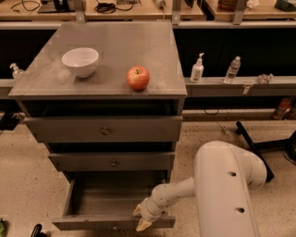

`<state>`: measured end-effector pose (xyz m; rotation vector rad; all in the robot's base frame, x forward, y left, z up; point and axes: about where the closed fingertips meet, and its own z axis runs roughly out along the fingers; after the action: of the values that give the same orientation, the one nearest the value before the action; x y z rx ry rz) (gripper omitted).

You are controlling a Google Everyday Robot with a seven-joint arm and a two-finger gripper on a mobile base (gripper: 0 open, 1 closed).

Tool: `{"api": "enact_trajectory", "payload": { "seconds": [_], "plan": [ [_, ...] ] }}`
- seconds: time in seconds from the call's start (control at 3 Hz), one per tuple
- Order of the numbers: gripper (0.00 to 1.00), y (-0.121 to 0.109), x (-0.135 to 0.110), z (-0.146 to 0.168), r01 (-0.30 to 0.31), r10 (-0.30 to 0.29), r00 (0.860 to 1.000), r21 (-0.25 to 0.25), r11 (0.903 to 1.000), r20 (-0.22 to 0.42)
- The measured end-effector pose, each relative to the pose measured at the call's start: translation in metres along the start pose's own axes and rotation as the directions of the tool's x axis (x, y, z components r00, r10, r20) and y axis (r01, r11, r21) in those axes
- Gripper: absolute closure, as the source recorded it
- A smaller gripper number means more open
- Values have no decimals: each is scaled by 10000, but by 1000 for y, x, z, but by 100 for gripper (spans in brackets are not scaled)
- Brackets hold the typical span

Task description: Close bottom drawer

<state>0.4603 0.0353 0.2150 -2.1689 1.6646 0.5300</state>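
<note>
One camera, high and near, facing down at the cabinet [115, 60] toward 12 o'clock, gripper [140, 218] at 6 o'clock, at the bottom drawer [108, 198] front

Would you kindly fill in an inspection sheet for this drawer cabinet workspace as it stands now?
Surface: grey cabinet top, flat, carrying two items.
Job's things: bottom drawer pulled well out, nothing seen inside; top drawer and middle drawer look shut.
Clutter: white bowl at the left of the top, red apple near its front edge; the two stand apart.
Grippers: hand at the right end of the bottom drawer's front panel.
Cables: dark cables on the rear bench.
Surroundings: pump bottle and water bottle on the shelf to the right; speckled floor.
</note>
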Motion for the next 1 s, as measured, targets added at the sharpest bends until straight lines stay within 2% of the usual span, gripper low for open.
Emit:
{"api": "enact_trajectory", "payload": {
  "seconds": [0.33, 1.0],
  "plan": [
    [45, -3, 3, 10, -97, 95, 9999, -162, 9998, -127],
    [53, -10, 16, 27, -490, 478, 9977, -251, 9985, -487]
  ]
}}
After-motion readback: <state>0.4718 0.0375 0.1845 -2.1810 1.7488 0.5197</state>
